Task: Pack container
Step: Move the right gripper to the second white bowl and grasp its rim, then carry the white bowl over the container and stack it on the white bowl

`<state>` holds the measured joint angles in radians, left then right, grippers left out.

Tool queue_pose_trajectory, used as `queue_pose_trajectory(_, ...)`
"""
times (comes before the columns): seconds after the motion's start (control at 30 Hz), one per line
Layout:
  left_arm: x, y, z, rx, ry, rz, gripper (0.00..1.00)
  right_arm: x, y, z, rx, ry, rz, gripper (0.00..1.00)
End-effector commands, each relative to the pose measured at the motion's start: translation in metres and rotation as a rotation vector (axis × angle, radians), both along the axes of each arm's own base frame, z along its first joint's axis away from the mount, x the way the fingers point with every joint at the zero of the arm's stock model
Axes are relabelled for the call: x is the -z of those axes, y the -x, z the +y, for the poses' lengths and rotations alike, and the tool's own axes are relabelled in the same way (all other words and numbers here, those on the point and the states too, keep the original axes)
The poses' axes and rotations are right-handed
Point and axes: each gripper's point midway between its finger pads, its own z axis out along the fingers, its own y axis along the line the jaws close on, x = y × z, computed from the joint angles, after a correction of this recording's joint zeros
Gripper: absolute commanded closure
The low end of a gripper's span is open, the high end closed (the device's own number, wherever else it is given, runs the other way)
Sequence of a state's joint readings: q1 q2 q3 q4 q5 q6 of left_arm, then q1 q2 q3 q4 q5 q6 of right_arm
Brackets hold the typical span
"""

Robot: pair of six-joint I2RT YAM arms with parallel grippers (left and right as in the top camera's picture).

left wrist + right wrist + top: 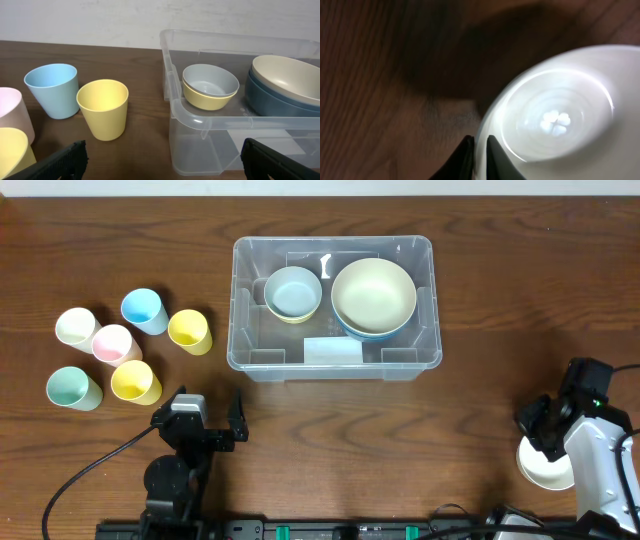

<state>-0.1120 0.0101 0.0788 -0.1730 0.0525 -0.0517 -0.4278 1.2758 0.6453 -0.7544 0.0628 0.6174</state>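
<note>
Left gripper [203, 422], jaws wide apart: bare table just ahead. Container [240, 120] near wall blocks ahead-right. Yellow cup [103, 109] and blue cup [53, 90] block ahead-left. A gap runs between yellow cup and container wall. Inside, small bowls [210, 86] and big bowls [285, 82] fill the far part; the near strip is free. Right gripper [479, 151] clamps the white bowl [555, 115] rim, with bare table to its left.

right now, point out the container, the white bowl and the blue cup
container [240, 122], left wrist view, near rim
white bowl [555, 100], right wrist view, inner bottom
blue cup [52, 95], left wrist view, outer wall
</note>
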Motion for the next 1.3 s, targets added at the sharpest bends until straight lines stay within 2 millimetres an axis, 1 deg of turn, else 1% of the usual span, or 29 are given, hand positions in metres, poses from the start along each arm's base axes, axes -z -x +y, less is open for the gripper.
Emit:
queue_pose_trajectory(0.0, 0.014, 0.001, 0.000, 0.003, -0.005, 0.042, 0.02, 0.005, 0.002, -0.002, 0.002, 0.001, 0.017, 0.99)
queue_pose_trajectory(0.1, 0.014, 0.001, 0.000, 0.003, -0.005, 0.042, 0.02, 0.006, -0.003, -0.004, -0.006, 0.011, -0.001, 0.99)
queue_pose_trajectory(0.2, 0.014, 0.001, 0.000, 0.003, -0.005, 0.042, 0.02, 0.001, -0.015, -0.008, -0.024, 0.027, -0.044, 0.99)
queue_pose_trajectory(0.3, 0.014, 0.001, 0.000, 0.003, -0.005, 0.042, 0.02, -0.015, -0.034, -0.009, -0.072, 0.019, -0.106, 0.99)
queue_pose_trajectory(0.37, 0.015, 0.001, 0.000, 0.003, -0.005, 0.042, 0.02, -0.032, -0.048, -0.008, -0.112, 0.011, -0.153, 0.99)
queue_pose_trajectory(0.47, 0.014, 0.001, 0.000, 0.003, -0.005, 0.042, 0.02, -0.074, -0.076, -0.005, -0.210, 0.009, -0.263, 0.99)
queue_pose_trajectory(0.57, 0.014, 0.001, 0.000, 0.003, -0.005, 0.042, 0.02, -0.132, -0.102, 0.006, -0.346, 0.017, -0.409, 0.99)
queue_pose_trajectory(0.6, 0.014, 0.001, 0.000, 0.003, -0.005, 0.042, 0.02, -0.153, -0.110, 0.013, -0.394, 0.020, -0.462, 0.99)
queue_pose_trajectory(0.67, 0.014, 0.001, 0.000, 0.003, -0.005, 0.042, 0.02, -0.191, -0.120, 0.027, -0.474, 0.026, -0.554, 0.99)
queue_pose_trajectory(0.77, 0.015, 0.001, 0.000, 0.003, -0.005, 0.042, 0.02, -0.249, -0.136, 0.063, -0.614, 0.025, -0.720, 0.99)
queue_pose_trajectory(0.8, 0.015, 0.001, 0.000, 0.003, -0.005, 0.042, 0.02, -0.263, -0.140, 0.076, -0.660, 0.031, -0.761, 0.99)
queue_pose_trajectory(0.87, 0.014, 0.001, 0.000, 0.003, -0.005, 0.042, 0.02, -0.288, -0.147, 0.105, -0.761, 0.044, -0.829, 0.99)
queue_pose_trajectory(0.93, 0.014, 0.001, 0.000, 0.003, -0.005, 0.042, 0.02, -0.304, -0.153, 0.141, -0.888, 0.050, -0.890, 0.99)
queue_pose_trajectory(1.0, 0.014, 0.001, 0.000, 0.003, -0.005, 0.042, 0.02, -0.312, -0.156, 0.174, -0.989, 0.059, -0.928, 0.99)
queue_pose_trajectory(1.03, 0.015, 0.001, 0.000, 0.003, -0.005, 0.042, 0.02, -0.312, -0.156, 0.189, -1.027, 0.062, -0.937, 0.99)
queue_pose_trajectory(1.07, 0.014, 0.001, 0.000, 0.003, -0.005, 0.042, 0.02, -0.312, -0.157, 0.208, -1.084, 0.067, -0.945, 0.99)
queue_pose_trajectory(1.17, 0.014, 0.001, 0.000, 0.003, -0.005, 0.042, 0.02, -0.305, -0.158, 0.256, -1.208, 0.080, -0.951, 0.99)
queue_pose_trajectory(1.23, 0.014, 0.001, 0.000, 0.003, -0.005, 0.042, 0.02, -0.296, -0.159, 0.289, -1.285, 0.085, -0.950, 0.99)
queue_pose_trajectory(1.27, 0.014, 0.001, 0.000, 0.003, -0.005, 0.042, 0.02, -0.291, -0.160, 0.303, -1.313, 0.086, -0.948, 0.99)
